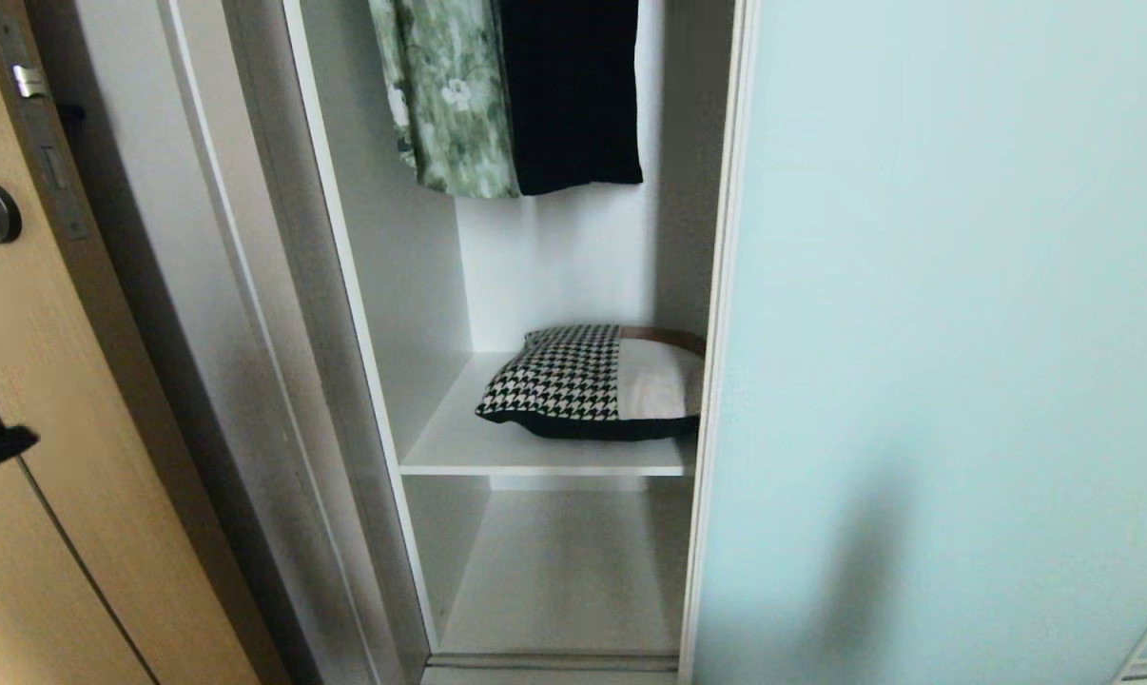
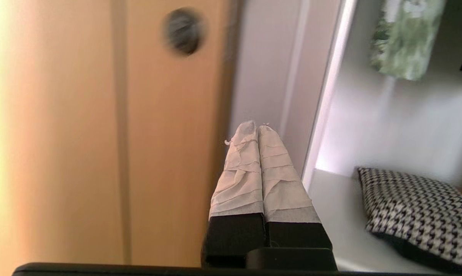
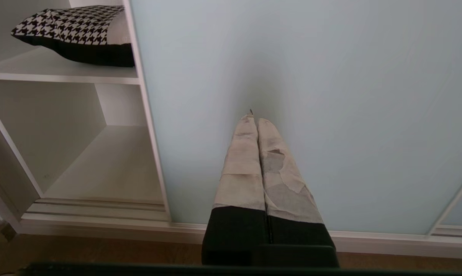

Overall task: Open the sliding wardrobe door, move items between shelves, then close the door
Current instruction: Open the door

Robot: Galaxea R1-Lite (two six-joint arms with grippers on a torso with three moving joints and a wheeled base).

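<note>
Cushion (image 1: 597, 382) is lying on the upper shelf (image 1: 459, 447), right of the left gripper (image 2: 257, 126), jaws together; right gripper (image 3: 254, 119), also together, is facing the door (image 1: 944, 333).

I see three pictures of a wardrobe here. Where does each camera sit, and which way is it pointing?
Head view: on the robot's head, looking forward and down into the open wardrobe at the pillow on the shelf and the sliding door; a dark bit at the left edge may be the left arm.
Left wrist view: behind the shut left end effector, facing the wooden door and wardrobe edge.
Right wrist view: behind the shut right end effector, facing the sliding door, low.
All three share the pillow.
</note>
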